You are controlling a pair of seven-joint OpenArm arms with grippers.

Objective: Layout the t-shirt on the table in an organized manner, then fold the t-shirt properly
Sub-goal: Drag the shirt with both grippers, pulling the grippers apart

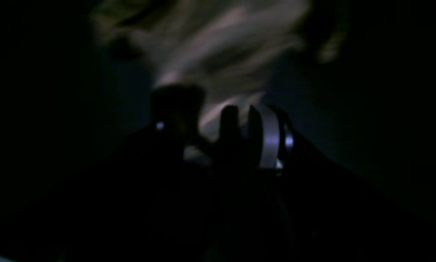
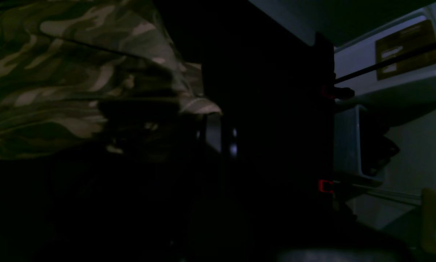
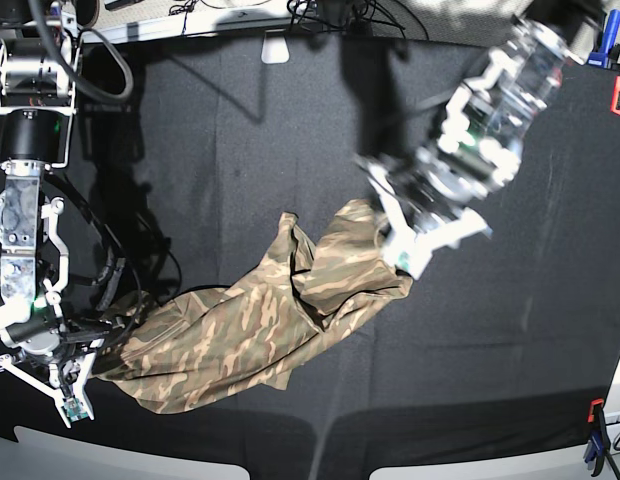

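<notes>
On the wide black-cloth surface [image 3: 240, 120], the soft camouflage-print t-shirt [image 3: 250, 320] stretched as a long diagonal band between the clamped-shut right claw [image 3: 72, 372] pinching its lower end and the blurred left claw [image 3: 415, 250] at its upper end, grip unclear.

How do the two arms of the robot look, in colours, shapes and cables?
Both arms are built of white and silver segments with black joints. The right arm has a black cylindrical section, white brackets and loose black cables beside it. The left arm looks blurred, white with dark parts. The left gripper has pale fingers; the right gripper is white-framed.
</notes>
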